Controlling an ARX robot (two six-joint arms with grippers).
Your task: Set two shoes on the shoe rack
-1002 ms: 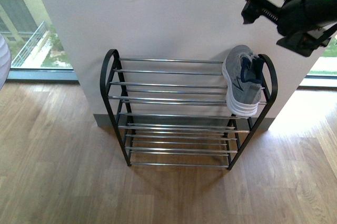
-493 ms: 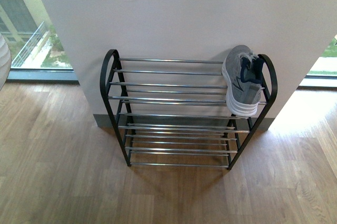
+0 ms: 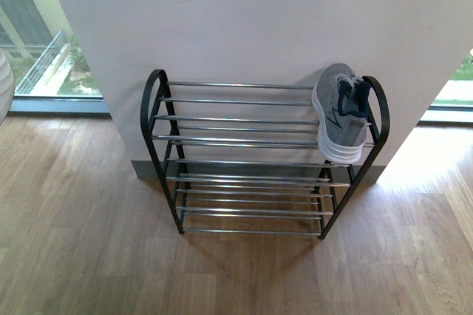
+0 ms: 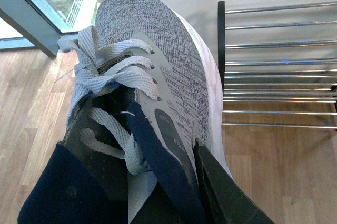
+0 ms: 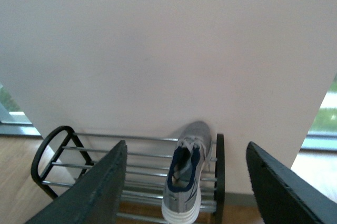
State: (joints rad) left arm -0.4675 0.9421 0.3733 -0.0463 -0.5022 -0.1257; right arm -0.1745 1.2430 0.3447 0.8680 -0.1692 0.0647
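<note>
Up front, the front view shows neither of my arms. The shoe rack (image 3: 159, 130) stands on the wooden floor (image 3: 81, 256) against a white wall (image 3: 244, 19). One grey sneaker (image 3: 340, 115) lies on the top shelf at the rack's right end, just beside the rounded side frame. Its toe points to the wall and its white sole faces left. The other shelves hold nothing that I can see.

Next, the left wrist view is almost filled by a second sneaker (image 4: 158, 61), grey knit with pale laces and a dark blue lining. My left gripper (image 4: 184, 187) is closed on it at the heel end. One black finger (image 4: 224, 200) presses against the outside of the shoe; the other finger is hidden from me. The shoe's toe points away from my wrist, and the rack's chrome rods (image 4: 279, 66) show beyond its white sole, near but apart from it.

Last, in the right wrist view my right gripper (image 5: 185, 148) is spread wide and holds nothing. The grey sneaker (image 5: 184, 187) on the top shelf sits in line with the gap between my two fingers, well beyond them.
</note>
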